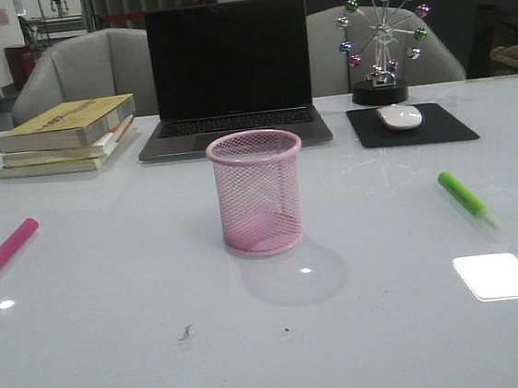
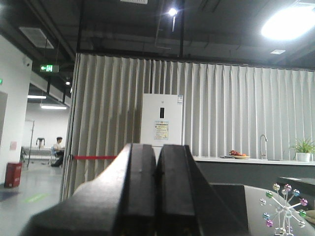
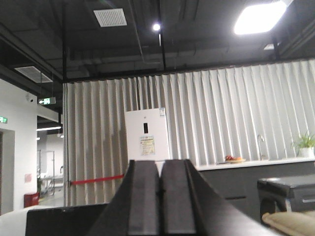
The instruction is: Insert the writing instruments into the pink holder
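The pink holder (image 1: 258,192) stands upright mid-table (image 1: 119,357), empty, in front of the laptop (image 1: 231,76). I see the pink marker (image 1: 9,245) lying far left and the green marker (image 1: 463,196) far right. Neither hand appears in my front view; the left hand (image 2: 156,189) and right hand (image 3: 160,196) are pressed together, empty, facing the room, so I can't place them against the holder.

holder (image 1: 258,192): pink mesh | markers: pink (image 1: 10,244), green (image 1: 461,193) | table (image 1: 119,357): white
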`<state>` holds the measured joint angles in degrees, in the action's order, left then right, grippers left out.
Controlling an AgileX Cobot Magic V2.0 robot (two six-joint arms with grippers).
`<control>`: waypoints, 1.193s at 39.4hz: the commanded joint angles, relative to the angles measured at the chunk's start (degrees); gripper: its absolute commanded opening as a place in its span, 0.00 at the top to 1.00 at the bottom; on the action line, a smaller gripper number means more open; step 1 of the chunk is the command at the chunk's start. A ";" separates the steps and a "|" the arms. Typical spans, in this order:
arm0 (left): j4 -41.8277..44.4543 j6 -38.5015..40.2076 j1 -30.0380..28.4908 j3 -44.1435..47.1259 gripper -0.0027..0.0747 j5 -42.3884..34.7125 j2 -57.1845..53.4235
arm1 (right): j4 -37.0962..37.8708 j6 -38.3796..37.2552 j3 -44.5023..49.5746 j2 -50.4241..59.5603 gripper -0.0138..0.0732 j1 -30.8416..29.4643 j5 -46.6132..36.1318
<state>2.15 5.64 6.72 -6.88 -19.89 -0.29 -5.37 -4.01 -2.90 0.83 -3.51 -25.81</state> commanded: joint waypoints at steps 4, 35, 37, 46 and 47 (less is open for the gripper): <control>1.14 0.10 0.18 -9.94 0.85 7.20 2.24 | 1.45 -0.57 -12.28 -0.13 0.78 -0.03 16.41; 1.14 0.10 0.18 -28.77 0.85 7.86 42.50 | 1.73 -0.57 -28.99 -29.72 0.78 -0.03 29.29; 1.14 0.10 0.18 -28.77 0.85 7.43 44.21 | 1.79 -0.57 -28.99 -31.46 0.78 -0.03 29.29; 1.14 0.10 0.18 -28.77 0.84 7.42 50.27 | 1.84 -0.57 -28.99 -38.00 0.77 -0.03 29.30; 1.14 0.10 0.18 -28.77 0.83 7.42 50.82 | 1.84 -0.57 -28.99 -38.68 0.77 -0.03 29.30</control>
<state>3.26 5.64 6.72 -33.49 -7.63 49.36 -4.01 -4.47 -29.82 -35.97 -3.51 8.01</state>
